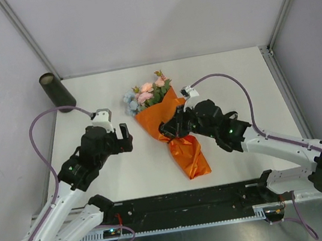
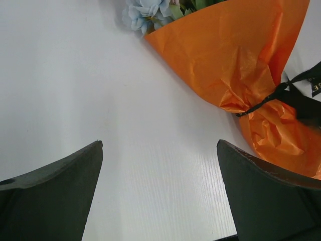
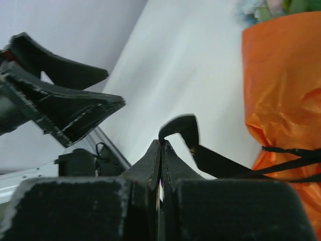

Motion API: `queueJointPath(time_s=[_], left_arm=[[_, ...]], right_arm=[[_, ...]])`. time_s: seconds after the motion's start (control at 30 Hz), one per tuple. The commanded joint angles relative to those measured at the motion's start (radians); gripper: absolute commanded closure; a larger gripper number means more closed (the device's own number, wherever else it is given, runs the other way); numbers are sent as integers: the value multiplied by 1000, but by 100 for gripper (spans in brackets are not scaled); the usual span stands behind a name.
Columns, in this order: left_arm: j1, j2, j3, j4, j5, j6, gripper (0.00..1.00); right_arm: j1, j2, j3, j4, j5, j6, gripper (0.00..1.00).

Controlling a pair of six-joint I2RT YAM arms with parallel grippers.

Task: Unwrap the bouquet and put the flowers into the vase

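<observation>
The bouquet (image 1: 180,145) lies in the middle of the table, an orange paper cone (image 2: 235,55) with its flowers (image 1: 148,93) pointing to the far side. A black ribbon (image 2: 281,93) is tied round its narrow waist. My right gripper (image 3: 161,143) is at the bouquet's left side, shut on a loose end of the ribbon (image 3: 183,125), which curls up from the fingertips. My left gripper (image 2: 159,145) hovers open over bare table left of the bouquet, holding nothing. The dark vase (image 1: 56,89) stands upright at the far left corner.
Grey walls close in the table on the left, right and far sides. A metal post (image 1: 269,50) stands at the far right corner. The left gripper (image 3: 116,89) is close to the right one, about a hand's width apart.
</observation>
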Motion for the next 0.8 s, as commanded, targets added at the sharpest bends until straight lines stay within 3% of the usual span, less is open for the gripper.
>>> queueJointPath(time_s=[0.0, 0.17, 0.33, 0.63, 0.77], left_arm=[[17, -3, 34, 16, 27, -26, 0], [17, 2, 34, 17, 35, -35, 0], [18, 1, 30, 16, 26, -36, 0], [18, 31, 42, 22, 90, -73, 0], [18, 70, 55, 48, 182, -126, 0]], right_arm=[[11, -20, 17, 103, -34, 117, 97], [0, 9, -25, 261, -45, 273, 96], [28, 61, -27, 308, -84, 253, 75], [10, 72, -20, -100, 0, -60, 48], [-41, 65, -17, -164, 59, -126, 44]])
